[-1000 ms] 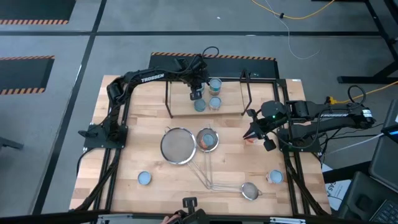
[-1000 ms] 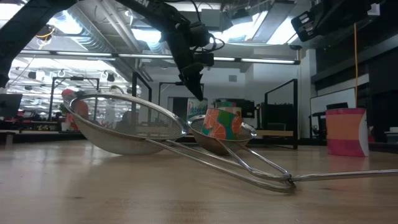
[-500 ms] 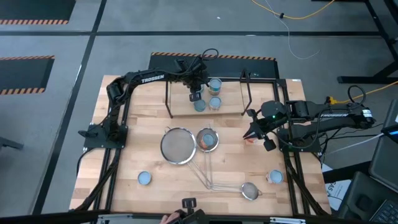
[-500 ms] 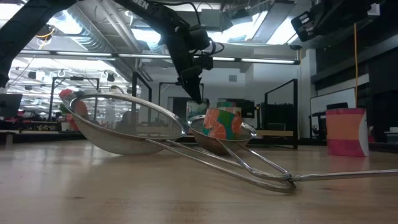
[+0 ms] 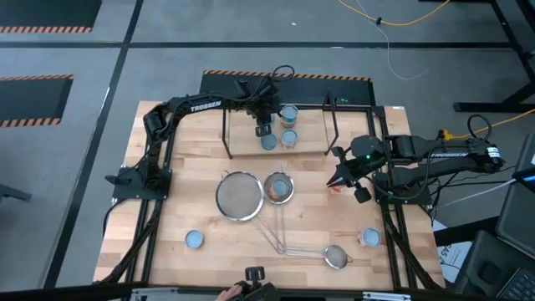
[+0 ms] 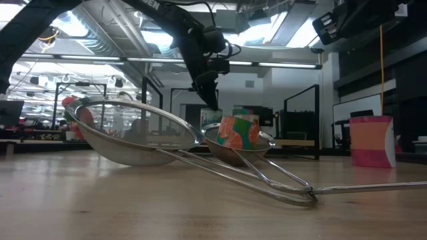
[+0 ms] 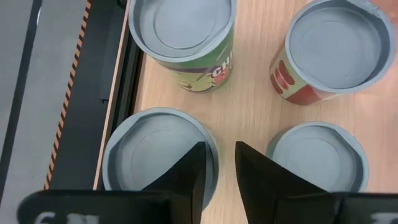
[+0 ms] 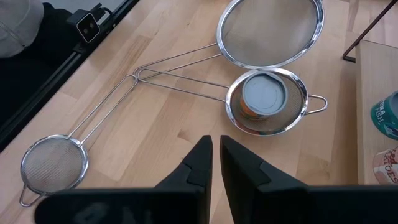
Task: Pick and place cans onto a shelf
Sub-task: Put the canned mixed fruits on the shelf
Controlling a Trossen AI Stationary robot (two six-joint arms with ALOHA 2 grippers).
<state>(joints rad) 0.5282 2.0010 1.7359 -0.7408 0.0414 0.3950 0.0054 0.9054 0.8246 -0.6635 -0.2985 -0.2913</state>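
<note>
left claw [image 5: 264, 125]: hung over the shelf [image 5: 242, 144], just above the four cans there; in its wrist view the fingers [image 7: 186, 177] stood a narrow gap apart, with nothing between them.
right claw [image 5: 344, 180]: waited over the worktop [image 5: 184, 201] at its right side, beside a pink can [image 5: 336, 188]; fingers [image 8: 194, 163] nearly together, holding nothing.
shelf: at the far middle of the worktop, black rods round a light board.
shelf cans: four stood upright in a close square, none touching; a green can [image 7: 183, 40] and a red can [image 7: 323, 56] showed their labels, and two more, a near-left can [image 7: 155, 155] and a far-left can, showed only their grey tops.
big strainer [image 5: 238, 196]: lay in the middle of the worktop, bowl holding nothing.
mid strainer [image 5: 279, 188]: just beside the big one, with an orange can [image 8: 263, 98] upright in its bowl.
small strainer [image 5: 336, 257]: near the front edge, well apart from the other two; the long handles met between them.
loose cans: a front-left can [image 5: 194, 240] stood alone on the worktop; a front-right can [image 5: 369, 238] stood near the right rail.
low view: the left arm came down behind the strainers; the orange can [image 6: 235, 132] showed in the mid strainer, the pink can [image 6: 371, 141] at the right.
</note>
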